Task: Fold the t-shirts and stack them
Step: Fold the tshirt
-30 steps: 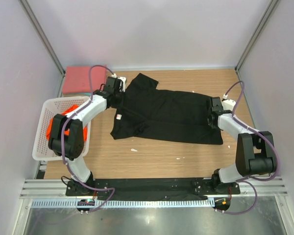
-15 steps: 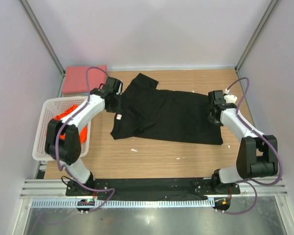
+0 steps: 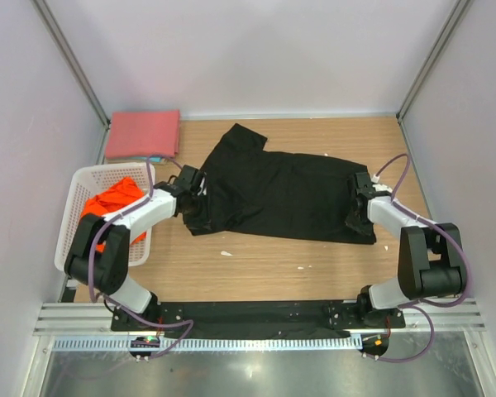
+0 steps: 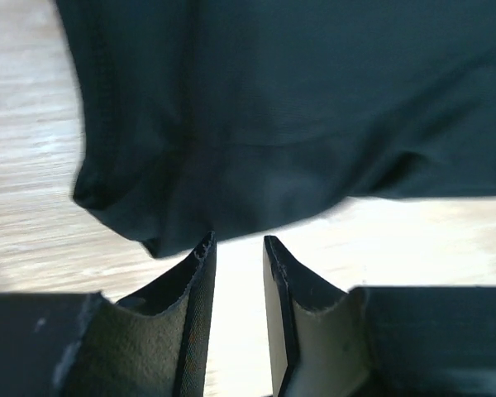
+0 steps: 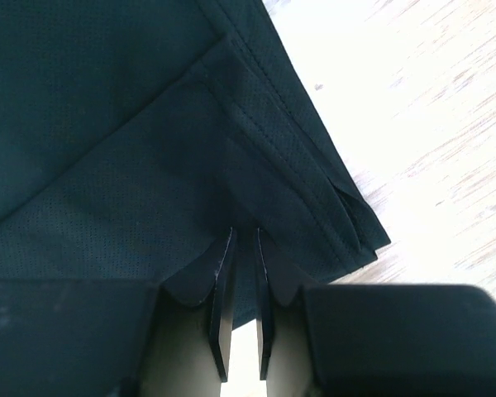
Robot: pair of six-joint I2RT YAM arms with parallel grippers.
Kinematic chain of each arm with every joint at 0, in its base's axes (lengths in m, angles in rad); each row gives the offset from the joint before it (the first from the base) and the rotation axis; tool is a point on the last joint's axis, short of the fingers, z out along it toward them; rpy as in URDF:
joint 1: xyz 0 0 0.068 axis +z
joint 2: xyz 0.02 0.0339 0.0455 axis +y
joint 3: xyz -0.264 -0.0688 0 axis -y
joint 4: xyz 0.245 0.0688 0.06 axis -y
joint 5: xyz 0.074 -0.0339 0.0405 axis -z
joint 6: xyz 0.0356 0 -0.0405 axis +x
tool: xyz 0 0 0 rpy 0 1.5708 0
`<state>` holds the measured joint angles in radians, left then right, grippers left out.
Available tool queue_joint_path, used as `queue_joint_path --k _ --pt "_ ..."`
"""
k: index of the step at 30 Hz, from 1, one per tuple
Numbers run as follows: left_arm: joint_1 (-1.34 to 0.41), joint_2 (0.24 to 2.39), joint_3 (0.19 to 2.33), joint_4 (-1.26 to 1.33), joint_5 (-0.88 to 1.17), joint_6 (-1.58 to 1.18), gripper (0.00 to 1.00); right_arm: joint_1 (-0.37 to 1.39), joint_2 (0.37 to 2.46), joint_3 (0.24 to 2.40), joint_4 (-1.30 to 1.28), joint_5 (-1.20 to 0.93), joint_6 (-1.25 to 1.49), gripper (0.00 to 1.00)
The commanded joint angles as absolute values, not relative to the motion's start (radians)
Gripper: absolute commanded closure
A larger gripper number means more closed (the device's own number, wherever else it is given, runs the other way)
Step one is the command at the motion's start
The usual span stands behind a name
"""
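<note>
At centre of the top view, the black t-shirt [image 3: 289, 194] lies spread flat for folding, the left gripper [image 4: 238, 241] part-open and empty beside its lower-left corner, the right gripper [image 5: 244, 231] nearly closed at its lower-right corner, grip on cloth indiscernible.

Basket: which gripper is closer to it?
Left. The left gripper sits just right of the basket, at the black shirt's near left corner. The right gripper is far off, at the shirt's right edge.
</note>
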<state>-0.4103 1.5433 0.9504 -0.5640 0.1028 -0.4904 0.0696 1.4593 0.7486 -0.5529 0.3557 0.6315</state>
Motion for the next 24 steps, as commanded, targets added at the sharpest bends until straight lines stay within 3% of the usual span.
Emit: queue_joint_path --k 1,9,19,24 --pt "-0.408 1.591 0.937 -0.515 0.017 -0.54 0.7 0.06 1.473 0.741 -0.503 0.426 0.618 0.8" --pt "-0.408 1.678 0.989 -0.609 -0.267 -0.529 0.75 0.031 1.496 0.767 -0.502 0.476 0.582 0.8" --pt "-0.44 1.614 1.061 -0.706 -0.256 -0.52 0.75 0.026 1.482 0.811 -0.543 0.448 0.531 0.81" --pt "-0.44 1.531 1.117 -0.772 -0.267 -0.509 0.68 0.028 1.343 0.862 -0.578 0.323 0.479 0.76"
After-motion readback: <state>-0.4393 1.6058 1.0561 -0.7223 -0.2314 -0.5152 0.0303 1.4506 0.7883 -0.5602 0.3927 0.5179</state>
